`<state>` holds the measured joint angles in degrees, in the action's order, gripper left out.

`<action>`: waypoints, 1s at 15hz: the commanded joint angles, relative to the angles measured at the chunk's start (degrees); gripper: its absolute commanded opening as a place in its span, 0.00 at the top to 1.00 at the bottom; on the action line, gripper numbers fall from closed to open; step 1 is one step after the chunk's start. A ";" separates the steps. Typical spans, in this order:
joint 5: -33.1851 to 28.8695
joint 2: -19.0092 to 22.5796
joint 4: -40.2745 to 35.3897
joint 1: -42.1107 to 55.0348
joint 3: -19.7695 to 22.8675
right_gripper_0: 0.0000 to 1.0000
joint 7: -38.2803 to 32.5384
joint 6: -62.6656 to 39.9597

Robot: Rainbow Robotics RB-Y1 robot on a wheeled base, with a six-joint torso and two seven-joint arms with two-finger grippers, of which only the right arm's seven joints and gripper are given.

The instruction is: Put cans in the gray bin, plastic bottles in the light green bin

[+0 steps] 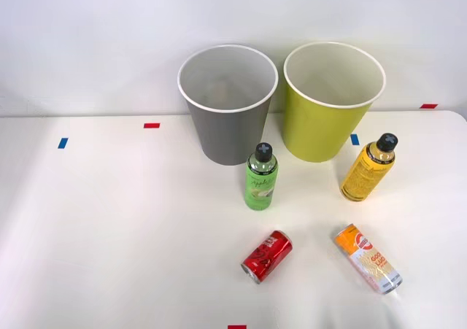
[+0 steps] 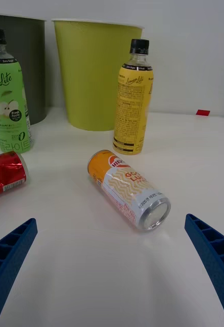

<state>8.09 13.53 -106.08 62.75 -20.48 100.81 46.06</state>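
Nothing is sorted yet, so you are at the very first step: picking a piece to bin. Your right gripper (image 2: 112,255) is spread wide and holds nothing, its blue fingers (image 2: 9,250) apart on either side of the orange can (image 2: 128,189), which lies on its side on the white table (image 1: 109,234) at about 5 o'clock from the middle. The red can (image 1: 267,256) lies near it, at 9 o'clock from the orange one. The green bottle (image 1: 260,178) and the yellow bottle (image 1: 368,168) stand upright in front of the bins. The gray bin (image 1: 226,125) is at 12 o'clock, the light green bin (image 1: 325,125) just beside it at 1 o'clock. Next, I judge, you must lower onto the orange can, close across its round body, then carry it to the gray bin.
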 commanded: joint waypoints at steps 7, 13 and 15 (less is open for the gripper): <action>0.00 0.00 0.00 0.00 0.00 0.00 0.00 -0.01; 0.00 0.00 0.00 0.00 0.00 0.00 0.00 -0.01; 0.00 0.00 0.00 0.00 0.00 0.00 0.00 -0.01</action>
<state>8.09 13.53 -106.08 62.75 -20.48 100.81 46.06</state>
